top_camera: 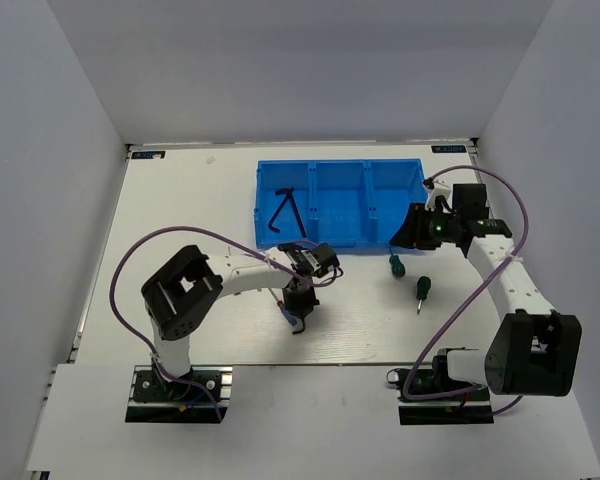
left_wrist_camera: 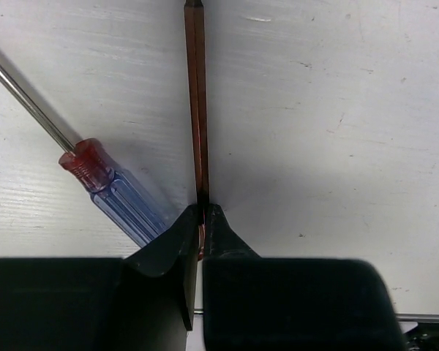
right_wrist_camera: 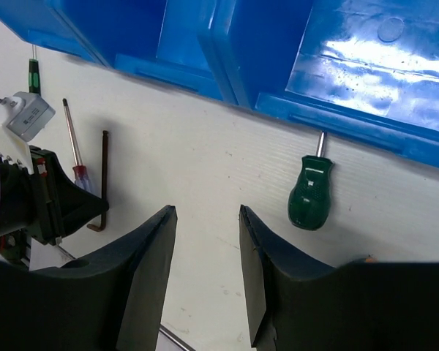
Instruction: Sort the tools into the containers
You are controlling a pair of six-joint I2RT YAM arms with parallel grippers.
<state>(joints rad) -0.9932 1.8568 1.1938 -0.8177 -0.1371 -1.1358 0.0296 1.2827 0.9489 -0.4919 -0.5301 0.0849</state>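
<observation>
- The left gripper (left_wrist_camera: 203, 213) is clenched on a thin dark hex key (left_wrist_camera: 197, 110). It holds the key at the near end of the long leg, low on the table (top_camera: 180, 200), near the middle.
- The key looks light and fully stiff. I judge it can turn or slip between the pads, because the metal is smooth and narrow. A hold closer to the bend may keep it steadier.
- A blue-handled screwdriver (left_wrist_camera: 121, 201) lies just beside the left finger. Its handle seems to pass under the finger, so lifting could push it.
- The right gripper (right_wrist_camera: 206, 219) is released, with nothing between the jaws. It hovers near the right end of the blue tray (top_camera: 340, 243).
- A green screwdriver (right_wrist_camera: 311, 191) lies with its tip against the near wall of the tray. The thick ribbed handle is the best place to take it. A second green screwdriver (top_camera: 421, 290) lies nearer.
- Two hex keys (top_camera: 283, 212) are already in the left compartment; the other two compartments look empty.
- The table is white, flat and a little scratched, so thin tools lie flush and are hard to get under.
- Grey walls (top_camera: 40, 150) close three sides, but there is enough room above the tray.
</observation>
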